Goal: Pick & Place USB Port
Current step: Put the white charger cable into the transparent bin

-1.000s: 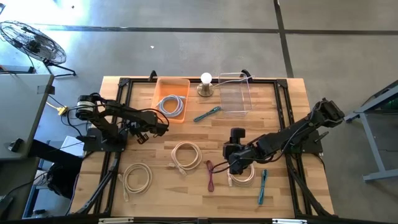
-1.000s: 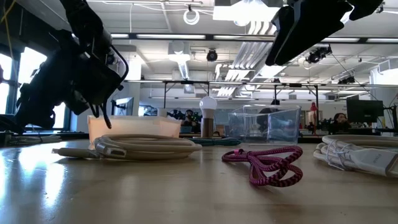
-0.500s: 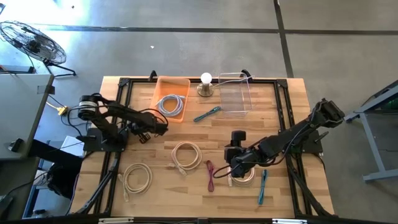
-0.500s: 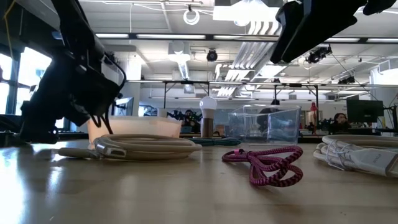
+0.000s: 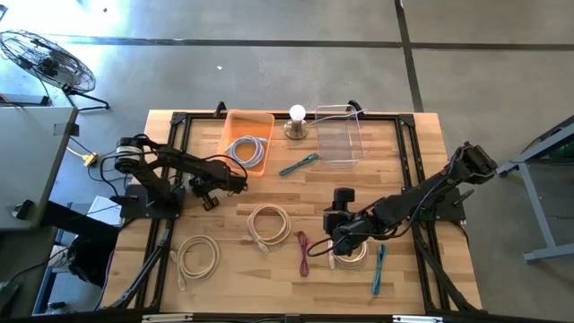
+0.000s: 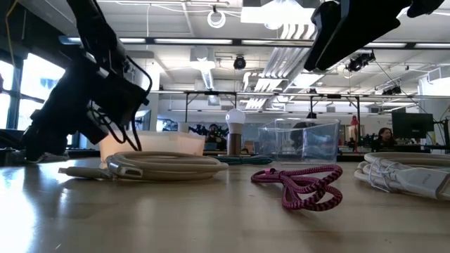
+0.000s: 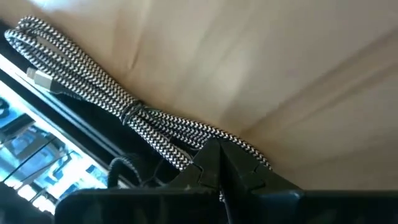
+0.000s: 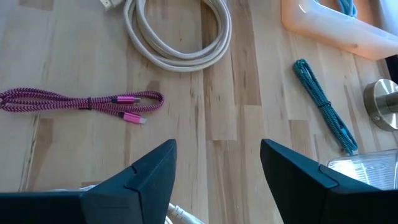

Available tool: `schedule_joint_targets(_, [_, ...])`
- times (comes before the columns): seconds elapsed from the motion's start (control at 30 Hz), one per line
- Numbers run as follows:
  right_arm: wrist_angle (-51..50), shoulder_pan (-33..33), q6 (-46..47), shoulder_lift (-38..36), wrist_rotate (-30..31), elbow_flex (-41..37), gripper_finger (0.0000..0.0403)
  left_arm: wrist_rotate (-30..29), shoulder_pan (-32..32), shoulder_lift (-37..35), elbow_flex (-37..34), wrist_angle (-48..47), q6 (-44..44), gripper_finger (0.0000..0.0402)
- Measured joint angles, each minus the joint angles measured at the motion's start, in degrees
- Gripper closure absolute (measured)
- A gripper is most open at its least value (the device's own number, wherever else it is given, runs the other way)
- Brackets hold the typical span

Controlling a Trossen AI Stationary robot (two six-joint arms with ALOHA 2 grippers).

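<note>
Evidently the step in hand is carrying a USB cable to a bin. The left gripper [image 5: 235, 183] hangs over the worktop [image 5: 404, 179] toward its left edge, just in front of the orange bin [image 5: 229, 135] that sits at the back edge. Its fingers look pressed together on a black-and-white braided cable [image 7: 112, 99], pinched near one end, with the rest of the bundle trailing loose.

The right gripper [image 8: 217, 155] hovers with fingers spread wide above a white coil [image 5: 352, 255] toward the front-right corner, holding nothing.

Advice for the carry:
- Lift high enough that the dangling loops pass over the bin wall.
- Centre over the bin, which already has a coil in it, before letting go.
- The braid looks limp, so move slowly to limit swing.
- Keep the right arm parked until the left is out of the way.
</note>
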Motion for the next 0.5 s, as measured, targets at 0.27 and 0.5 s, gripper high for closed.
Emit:
schedule_joint_targets(0.27, [0.0, 0.0, 0.0, 0.0, -0.2, 0.0, 0.0178, 3.4, -3.1, -0.1, 3.8, 1.0, 2.9, 0.0401])
schedule_joint_targets(0.5, [0.0, 0.0, 0.0, 0.0, -0.5, 0.0, 0.0178, 5.3, -7.0, -0.5, 9.9, 24.9, 5.3, 0.0401])
